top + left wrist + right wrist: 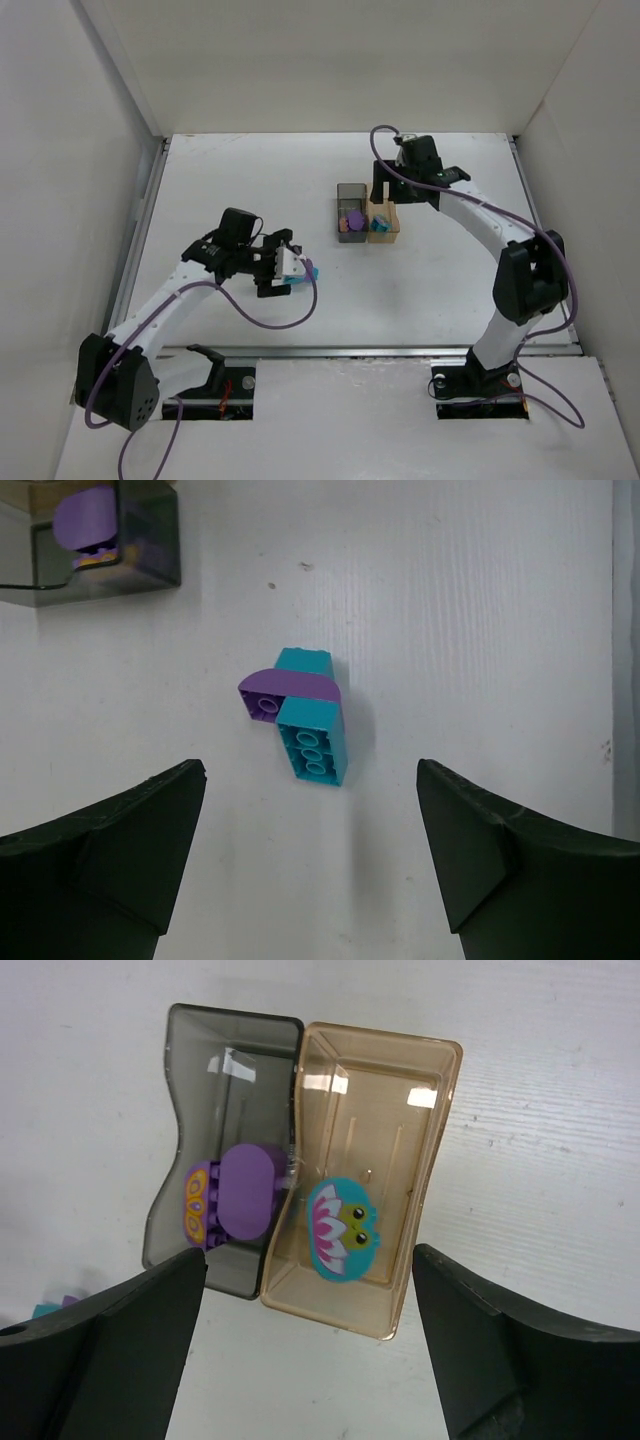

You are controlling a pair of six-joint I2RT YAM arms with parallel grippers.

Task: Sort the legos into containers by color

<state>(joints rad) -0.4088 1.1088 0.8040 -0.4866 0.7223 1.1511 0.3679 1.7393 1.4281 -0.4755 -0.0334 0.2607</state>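
Lying flat: teal brick (315,750), purple curved piece (285,690) across it; left gripper (310,780), right gripper (308,1260) gaping, empty

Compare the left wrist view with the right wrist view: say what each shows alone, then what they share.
Left wrist only: the joined teal and purple bricks shown whole, hollow undersides visible. Right wrist only: the inside of the amber bin, with a teal printed piece in it. Both: the grey bin holding a purple piece, the white table, and, as a mere sliver in the right wrist view, those loose bricks.
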